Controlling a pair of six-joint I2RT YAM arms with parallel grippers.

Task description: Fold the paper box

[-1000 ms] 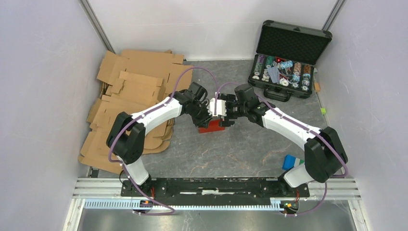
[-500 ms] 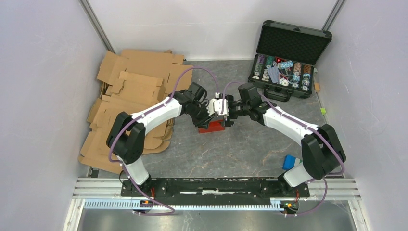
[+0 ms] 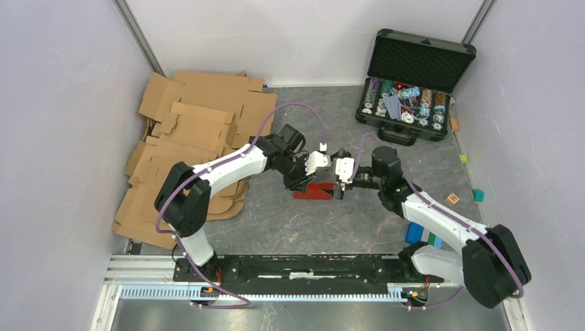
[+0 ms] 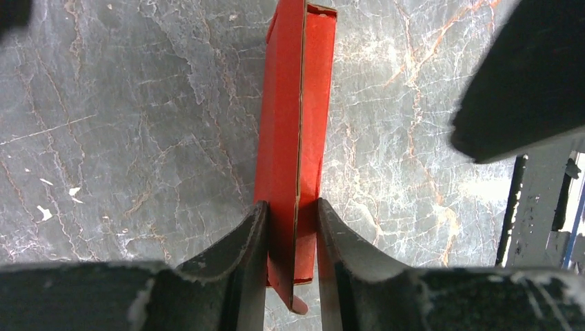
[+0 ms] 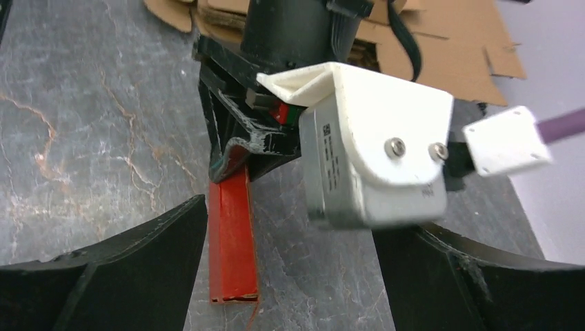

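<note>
The red paper box (image 3: 316,191) lies mid-table as a narrow folded strip. In the left wrist view the paper box (image 4: 298,117) stands on edge, its near end pinched between my left gripper's fingers (image 4: 238,248). My left gripper (image 3: 308,181) is shut on it. In the right wrist view the paper box (image 5: 233,241) runs from the left gripper toward me, just inside my left finger. My right gripper (image 3: 342,186) is open and empty, its jaws wide apart at the box's right end, the left arm's white wrist camera (image 5: 376,155) between them.
Brown cardboard sheets (image 3: 186,138) are piled at the left. An open black case of poker chips (image 3: 408,86) stands at the back right. Small coloured blocks (image 3: 452,199) lie at the right, a blue one (image 3: 416,232) near the right arm's base.
My right gripper has risen a little and shifted toward the near side, still at the box's right end. My left gripper and the red box have shifted a little right and nearer.
</note>
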